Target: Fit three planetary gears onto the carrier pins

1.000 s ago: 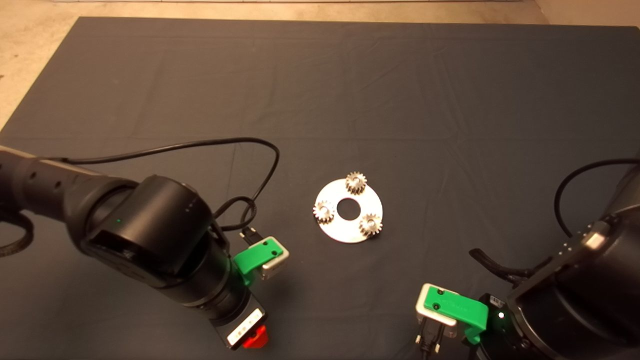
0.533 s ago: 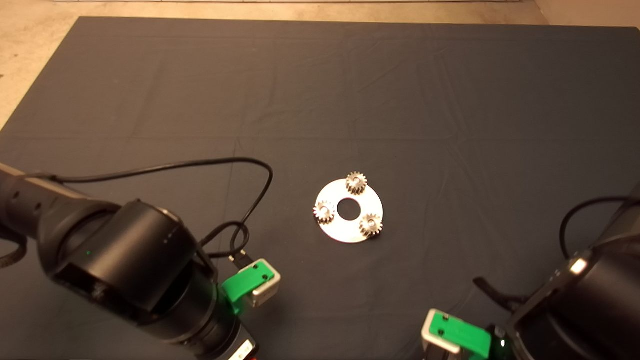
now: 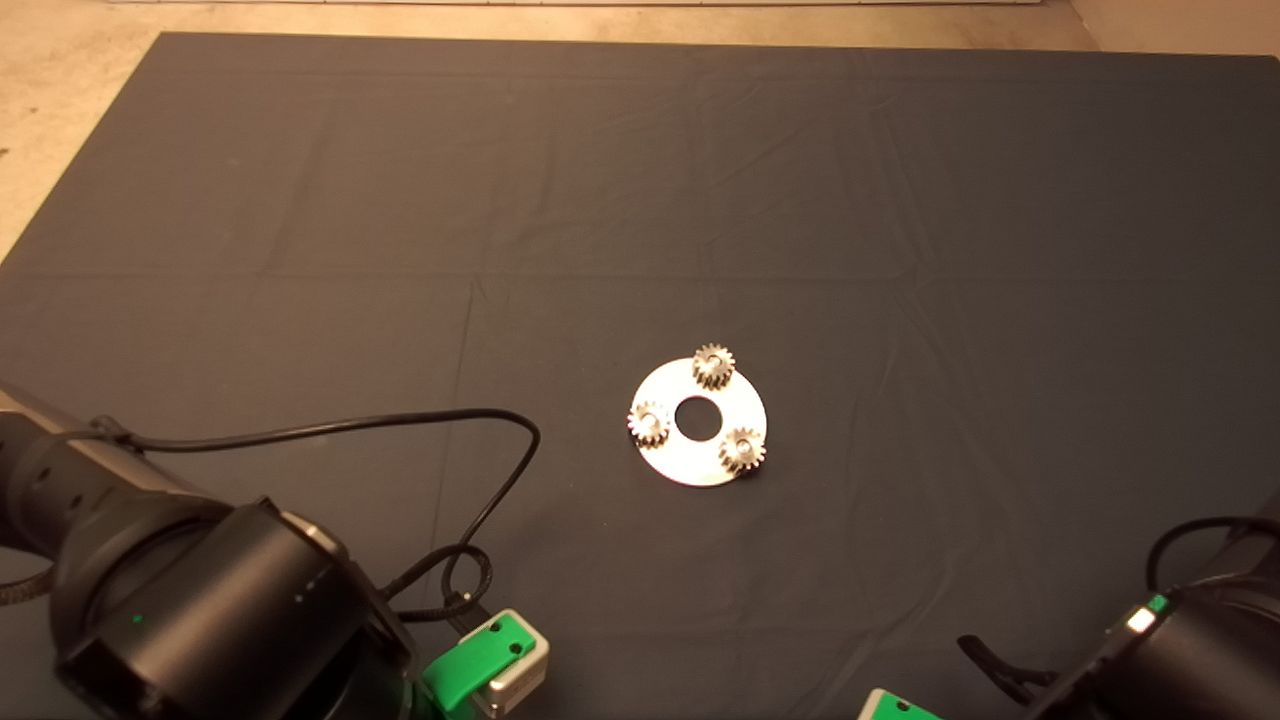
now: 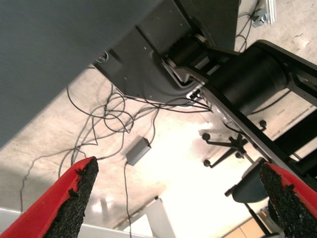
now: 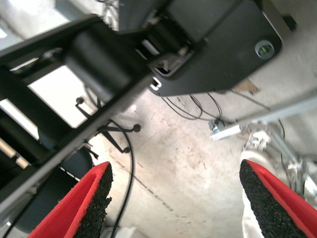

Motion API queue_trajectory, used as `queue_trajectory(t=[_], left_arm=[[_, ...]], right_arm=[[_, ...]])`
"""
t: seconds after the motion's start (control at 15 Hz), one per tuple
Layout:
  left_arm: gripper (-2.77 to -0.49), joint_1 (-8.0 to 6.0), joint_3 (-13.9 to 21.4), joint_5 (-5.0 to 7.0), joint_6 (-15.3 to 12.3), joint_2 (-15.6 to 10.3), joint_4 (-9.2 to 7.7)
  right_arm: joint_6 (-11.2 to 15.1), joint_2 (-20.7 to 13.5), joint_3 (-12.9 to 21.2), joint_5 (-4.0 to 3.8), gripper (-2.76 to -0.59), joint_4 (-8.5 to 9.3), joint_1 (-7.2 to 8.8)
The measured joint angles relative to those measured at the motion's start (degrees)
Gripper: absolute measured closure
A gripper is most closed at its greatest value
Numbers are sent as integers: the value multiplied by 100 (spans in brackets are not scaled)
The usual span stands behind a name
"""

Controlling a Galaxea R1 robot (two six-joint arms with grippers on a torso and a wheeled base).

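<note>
Three planetary gears [image 3: 698,407] sit on the carrier pins of the silver disc [image 3: 690,462] at centre frame. Both arms have drawn back toward the lower corners: left gripper [image 4: 178,198] and right gripper [image 5: 176,198] gape empty. Installation looks finished.

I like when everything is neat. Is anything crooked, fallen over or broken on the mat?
Nothing stands out. All three planetary gears sit flat on the round carrier disc, one at each corner of a triangle around its centre hole. The mat is only slightly creased.
</note>
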Motion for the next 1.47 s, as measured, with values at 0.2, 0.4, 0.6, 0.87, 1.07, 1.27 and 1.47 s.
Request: queue_trajectory(t=[0.2, 0.4, 0.6, 0.87, 1.07, 1.27, 1.47], left_arm=[[-233, 110, 26, -5, -173, 127, 11], [-233, 188, 80, -2, -341, 130, 22], [-233, 194, 158, -5, -542, 143, 41], [-233, 352, 199, -6, -719, 143, 202], [-233, 397, 218, -5, -769, 143, 287], [-233, 445, 262, -3, -813, 143, 308], [-233, 445, 268, -5, -852, 141, 330]], right_arm=[[-39, -316, 7, -9, -189, -57, -16], [-83, -532, 7, -1, -189, -99, -13], [-138, -807, 10, -9, -189, -115, -11], [-221, -971, 18, -8, -189, -128, 1], [-255, -1001, 21, -4, -189, -134, 3], [-257, -1017, 29, -4, -189, -139, 1], [-258, -1020, 29, -5, -189, -140, 1]])
